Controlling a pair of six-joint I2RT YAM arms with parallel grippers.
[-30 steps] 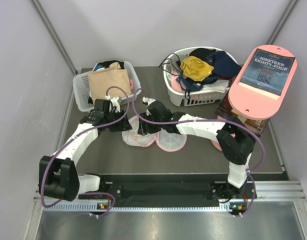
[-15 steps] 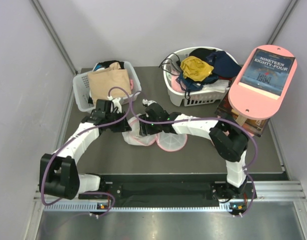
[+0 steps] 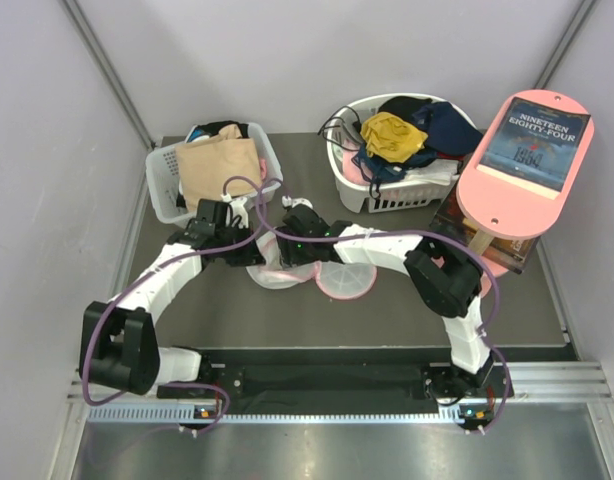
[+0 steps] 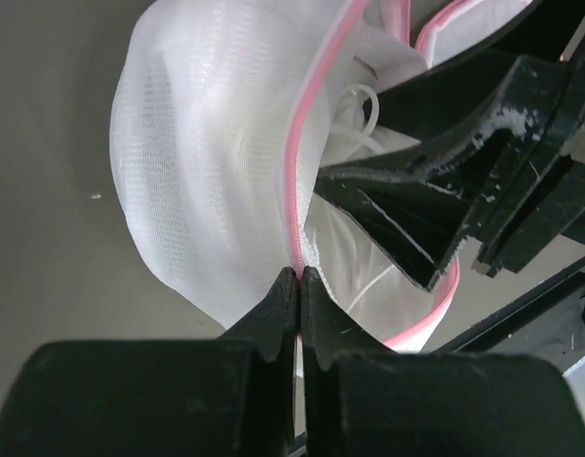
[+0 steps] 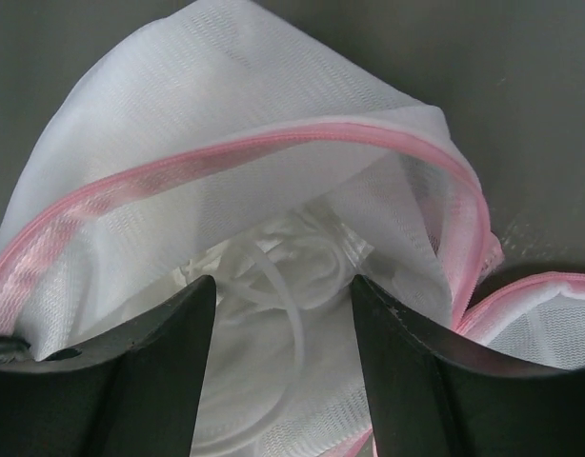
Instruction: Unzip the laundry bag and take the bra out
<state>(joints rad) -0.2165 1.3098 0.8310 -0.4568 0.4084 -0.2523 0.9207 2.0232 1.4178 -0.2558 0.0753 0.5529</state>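
Mid-frame, the left tool is pinching the pink rim of the limp bag; the right tool, spread wide, is hovering over the soft, light bra inside, probably best grasped by bunched fabric.

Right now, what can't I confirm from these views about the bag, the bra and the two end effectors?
- Left wrist: the left end effector pinches the round white mesh laundry bag with pink rim; no zip pull visible anywhere.
- Right wrist: of the white fabric bra only tangled straps show; mesh hides its cups.
- Right end effector, open: contact with the bra unclear.
- Top external: both end effectors cover part of the bag.
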